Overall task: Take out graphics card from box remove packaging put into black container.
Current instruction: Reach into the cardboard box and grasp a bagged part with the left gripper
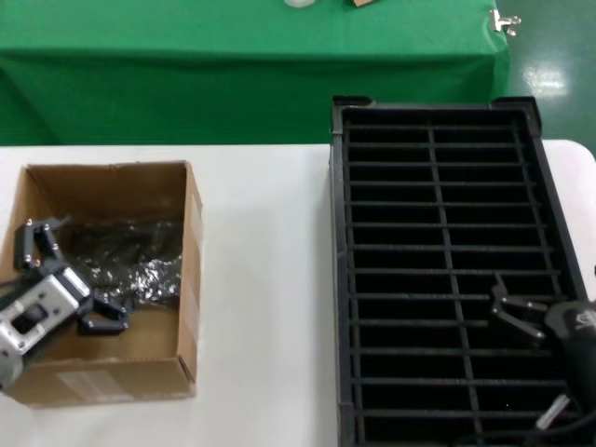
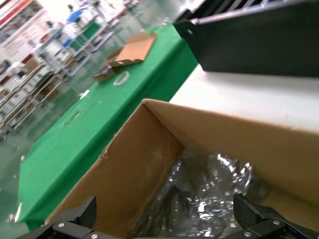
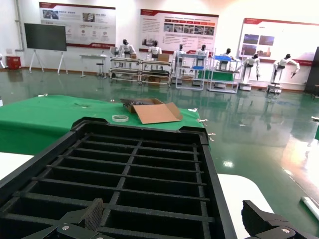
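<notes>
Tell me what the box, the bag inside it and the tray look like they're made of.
Box: brown corrugated cardboard, matte, raw edges. Bag: thin dark plastic film, glossy, crinkled with bright glints. Tray: probably moulded black plastic, dull, with thin slats.

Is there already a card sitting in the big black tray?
No, the black tray shows only bare slots; the shiny bag lies in the box.
</notes>
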Controlling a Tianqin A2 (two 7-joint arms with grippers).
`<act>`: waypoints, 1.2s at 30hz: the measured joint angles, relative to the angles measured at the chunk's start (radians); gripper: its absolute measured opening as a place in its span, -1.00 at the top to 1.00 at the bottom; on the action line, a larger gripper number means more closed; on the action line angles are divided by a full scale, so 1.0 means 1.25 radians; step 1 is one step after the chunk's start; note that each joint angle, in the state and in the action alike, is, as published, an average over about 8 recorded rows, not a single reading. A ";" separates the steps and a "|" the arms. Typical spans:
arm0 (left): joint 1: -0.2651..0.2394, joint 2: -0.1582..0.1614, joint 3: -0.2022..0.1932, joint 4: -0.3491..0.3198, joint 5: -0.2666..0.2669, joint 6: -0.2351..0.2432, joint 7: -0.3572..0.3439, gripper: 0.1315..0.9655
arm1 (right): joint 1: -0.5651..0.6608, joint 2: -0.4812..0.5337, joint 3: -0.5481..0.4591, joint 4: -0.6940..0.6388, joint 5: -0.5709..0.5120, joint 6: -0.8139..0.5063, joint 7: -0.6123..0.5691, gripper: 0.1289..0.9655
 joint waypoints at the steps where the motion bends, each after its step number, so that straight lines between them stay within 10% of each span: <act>1: -0.032 -0.002 0.031 0.018 0.002 0.011 0.002 -1.00 | 0.000 0.000 0.000 0.000 0.000 0.000 0.000 -1.00; 8: -0.198 0.029 0.160 0.161 0.178 0.159 -0.105 -1.00 | 0.000 0.000 0.000 0.000 0.000 0.000 0.000 -1.00; 19: -0.288 0.112 0.185 0.319 0.558 0.358 -0.340 -1.00 | 0.000 0.000 0.000 0.000 0.000 0.000 0.000 -1.00; 28: -0.268 0.191 0.099 0.402 0.861 0.398 -0.486 -1.00 | 0.000 0.000 0.000 0.000 0.000 0.000 0.000 -1.00; 36: -0.213 0.254 -0.028 0.448 1.009 0.399 -0.490 -0.98 | 0.000 0.000 0.000 0.000 0.000 0.000 0.000 -1.00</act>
